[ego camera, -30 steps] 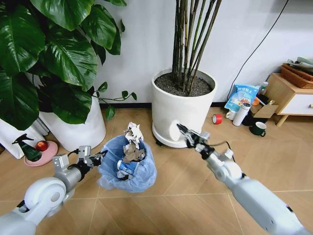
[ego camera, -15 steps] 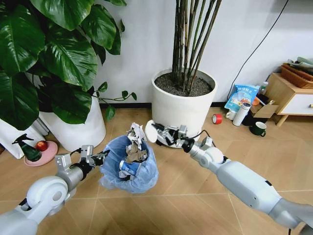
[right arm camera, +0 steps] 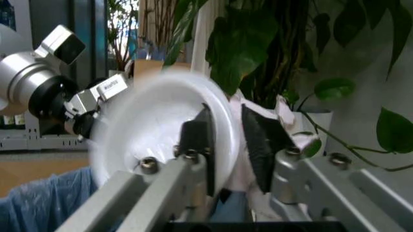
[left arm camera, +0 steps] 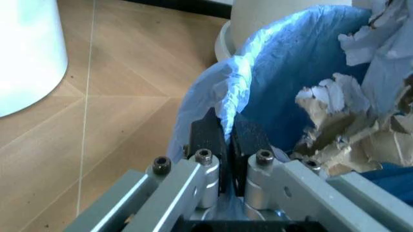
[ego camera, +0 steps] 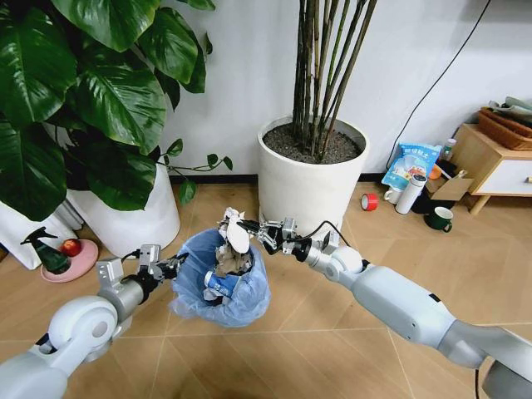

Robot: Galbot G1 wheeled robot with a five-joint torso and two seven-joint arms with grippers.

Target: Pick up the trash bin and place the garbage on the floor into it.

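The trash bin [ego camera: 239,298], lined with a crinkly light blue bag, stands on the floor [ego camera: 274,359] and holds crumpled paper wads [ego camera: 226,259] and a blue-white packet [ego camera: 216,285]. My left gripper [ego camera: 172,268] is shut on the bin's rim; in the left wrist view its pads [left arm camera: 208,137] pinch the blue bag [left arm camera: 284,72] beside torn paper [left arm camera: 348,140]. My right gripper [ego camera: 254,232] hovers over the bin's far rim, opening at the edge of a white bowl [ego camera: 237,235]. In the right wrist view the jaws are parting at the edge of the bowl [right arm camera: 148,130].
A big white plant pot [ego camera: 312,183] stands right behind the bin, another white pot [ego camera: 133,223] to the left. A pink dish [ego camera: 71,259] and spray bottle [ego camera: 46,251] lie far left. A red tape roll [ego camera: 369,201], white bottle [ego camera: 411,193], green mug [ego camera: 439,219] and wooden cabinet [ego camera: 490,170] are at right.
My right arm has swung left, carrying the white bowl from in front of the big pot to above the bin. The left gripper has kept its hold on the rim.
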